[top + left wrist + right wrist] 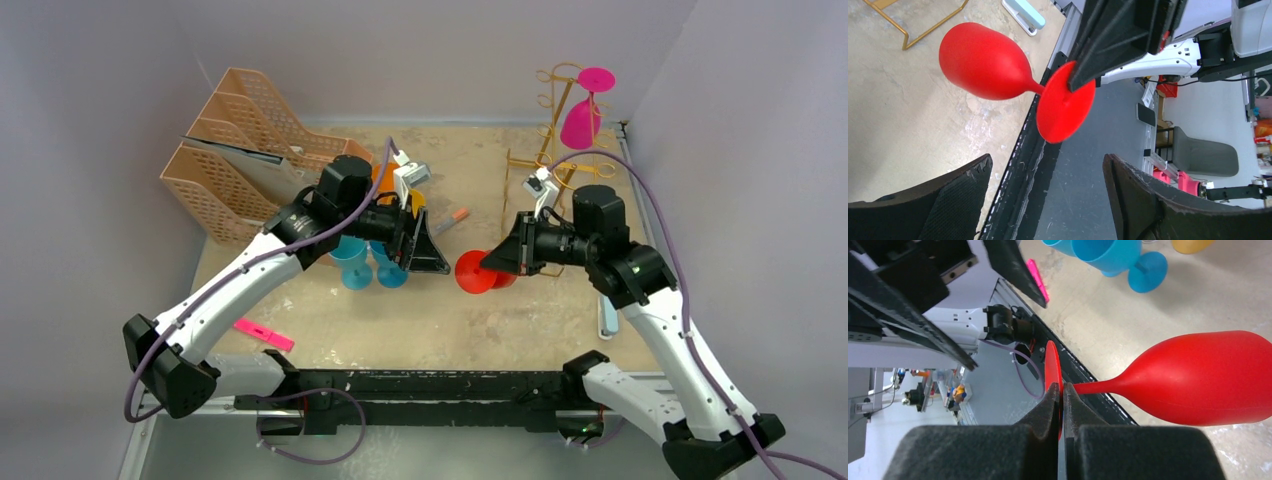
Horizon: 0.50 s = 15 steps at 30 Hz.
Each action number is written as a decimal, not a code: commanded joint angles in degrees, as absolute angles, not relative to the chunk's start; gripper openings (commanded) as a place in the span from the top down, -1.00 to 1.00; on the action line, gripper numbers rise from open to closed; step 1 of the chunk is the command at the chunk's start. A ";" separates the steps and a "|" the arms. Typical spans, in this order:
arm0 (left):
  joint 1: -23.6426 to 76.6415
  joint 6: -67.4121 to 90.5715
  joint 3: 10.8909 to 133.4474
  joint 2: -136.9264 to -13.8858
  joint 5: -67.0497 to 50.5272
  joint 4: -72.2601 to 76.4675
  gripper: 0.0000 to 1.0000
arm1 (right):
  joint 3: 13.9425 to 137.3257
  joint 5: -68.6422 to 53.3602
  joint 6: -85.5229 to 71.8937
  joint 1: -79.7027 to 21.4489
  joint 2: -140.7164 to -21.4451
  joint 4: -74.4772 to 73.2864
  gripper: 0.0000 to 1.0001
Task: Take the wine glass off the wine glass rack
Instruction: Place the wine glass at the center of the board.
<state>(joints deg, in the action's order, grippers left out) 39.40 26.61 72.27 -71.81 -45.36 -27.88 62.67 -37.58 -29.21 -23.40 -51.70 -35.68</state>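
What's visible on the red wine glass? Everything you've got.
The red wine glass is opaque glossy red, plastic by the look: a rounded bowl, a short thin stem and a flat round foot. It is upside down over the table, apparently not resting on it. The right end effector is shut on the foot's rim, the only contact visible. The left end effector stands open facing it, apart. The mouth is out of view.

The table (440, 325) carries a peach file organiser (235, 150), gold wine glass rack (553, 125), two blue glasses (350, 265) and a pink object (263, 334).
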 commanded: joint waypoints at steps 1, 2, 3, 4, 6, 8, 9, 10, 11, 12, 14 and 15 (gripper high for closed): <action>39.29 28.25 71.62 -72.83 -47.96 -23.56 -0.58 | 64.11 -37.37 -30.68 -26.77 -52.19 -29.29 1.00; 39.34 28.37 71.51 -72.90 -48.05 -23.14 -0.58 | 64.08 -36.80 -30.68 -27.86 -52.46 -28.69 1.00; 39.34 28.39 71.39 -72.99 -48.05 -22.96 -0.57 | 64.05 -36.51 -30.75 -28.70 -52.78 -28.33 1.00; 39.32 28.32 71.48 -73.17 -48.29 -22.89 -0.54 | 64.06 -36.48 -30.75 -29.40 -53.08 -27.85 1.00; 39.33 27.25 72.30 -73.70 -49.49 -23.99 -0.51 | 64.07 -36.41 -30.80 -30.56 -53.50 -26.66 1.00; 39.29 25.90 73.22 -74.16 -50.91 -25.89 -0.45 | 63.72 -36.43 -31.70 -31.14 -53.59 -24.60 1.00; 39.29 25.58 73.22 -74.25 -51.48 -26.35 -0.43 | 63.39 -36.58 -32.26 -31.19 -53.53 -23.41 1.00; 39.29 25.50 73.20 -74.27 -51.89 -26.44 -0.39 | 62.97 -36.78 -32.78 -31.32 -53.28 -22.15 1.00; 39.29 25.60 72.96 -74.20 -52.42 -26.22 -0.33 | 62.48 -37.02 -33.33 -31.29 -53.03 -21.09 1.00; 39.29 25.92 72.62 -74.07 -52.99 -25.64 -0.28 | 62.03 -37.08 -33.77 -31.29 -52.74 -20.20 1.00; 39.33 26.88 71.71 -73.67 -53.75 -23.85 -0.16 | 61.43 -37.09 -34.10 -31.34 -52.29 -19.71 1.00; 39.33 27.42 71.31 -73.57 -54.14 -22.90 -0.07 | 61.15 -37.17 -34.21 -31.38 -52.10 -19.55 1.00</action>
